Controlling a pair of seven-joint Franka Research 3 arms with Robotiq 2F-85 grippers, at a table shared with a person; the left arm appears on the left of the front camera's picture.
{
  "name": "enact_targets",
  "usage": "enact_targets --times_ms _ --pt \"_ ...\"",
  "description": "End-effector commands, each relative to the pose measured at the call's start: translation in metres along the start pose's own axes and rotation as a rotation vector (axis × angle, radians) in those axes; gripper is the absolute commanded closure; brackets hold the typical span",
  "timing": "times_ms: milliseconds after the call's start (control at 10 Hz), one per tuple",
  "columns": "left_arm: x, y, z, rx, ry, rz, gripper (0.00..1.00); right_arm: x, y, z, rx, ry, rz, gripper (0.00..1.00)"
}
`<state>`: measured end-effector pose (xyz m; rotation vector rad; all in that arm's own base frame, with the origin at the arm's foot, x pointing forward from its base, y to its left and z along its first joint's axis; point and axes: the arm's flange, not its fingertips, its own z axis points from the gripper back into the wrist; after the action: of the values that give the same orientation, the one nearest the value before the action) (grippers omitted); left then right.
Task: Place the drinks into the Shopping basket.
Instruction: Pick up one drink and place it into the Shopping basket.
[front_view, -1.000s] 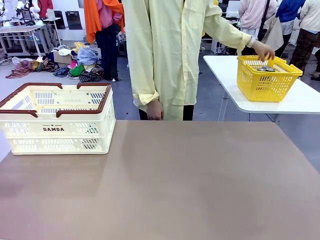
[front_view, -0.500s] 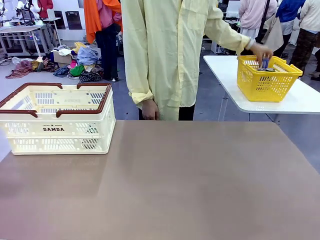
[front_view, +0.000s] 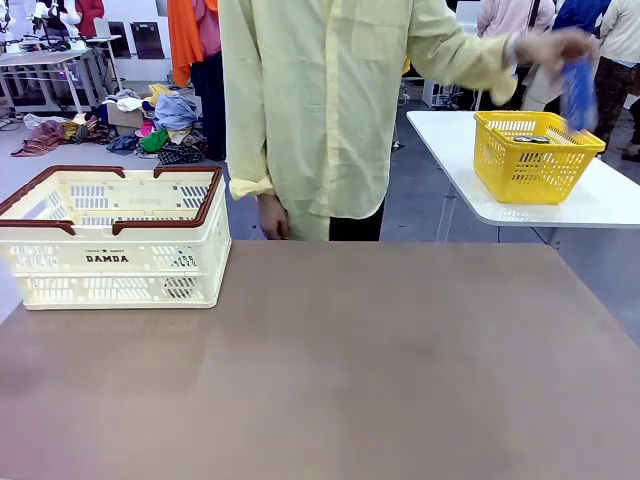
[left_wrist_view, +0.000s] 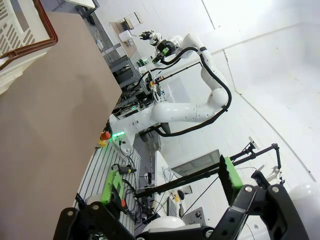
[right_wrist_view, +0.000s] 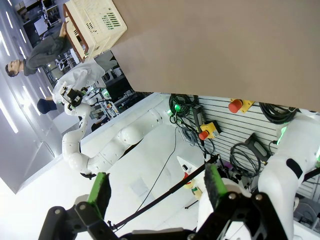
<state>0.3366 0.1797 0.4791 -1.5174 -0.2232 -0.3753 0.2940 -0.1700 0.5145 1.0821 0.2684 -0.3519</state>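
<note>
**A:** What has just changed?

**B:** The person (front_view: 320, 110) has stepped toward the picture's left. Their hand (front_view: 548, 45), which was down in the yellow basket (front_view: 535, 160) a second ago, is now raised above it.

**A:** Is it holding anything?

**B:** Something blue. It's motion-blurred, but it's probably the blue can (front_view: 578, 92).

**A:** What does that mean for the task?

**B:** I'd say one drink is coming out but hasn't reached the brown table (front_view: 350, 380). The Shopping basket (front_view: 115, 235) sits unmoved at the table's far left, with no can visible inside.

**A:** And the robot?

**B:** The left gripper (left_wrist_view: 170, 180) and right gripper (right_wrist_view: 156, 187) both have their fingers spread wide, with nothing between them.
</note>
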Motion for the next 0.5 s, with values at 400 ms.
enact_targets --times_ms 400 --pt "0.0003 -0.0019 0.0032 -0.002 -0.002 0.013 0.00 -0.0024 -0.0028 0.0021 -0.018 0.007 0.019 0.00"
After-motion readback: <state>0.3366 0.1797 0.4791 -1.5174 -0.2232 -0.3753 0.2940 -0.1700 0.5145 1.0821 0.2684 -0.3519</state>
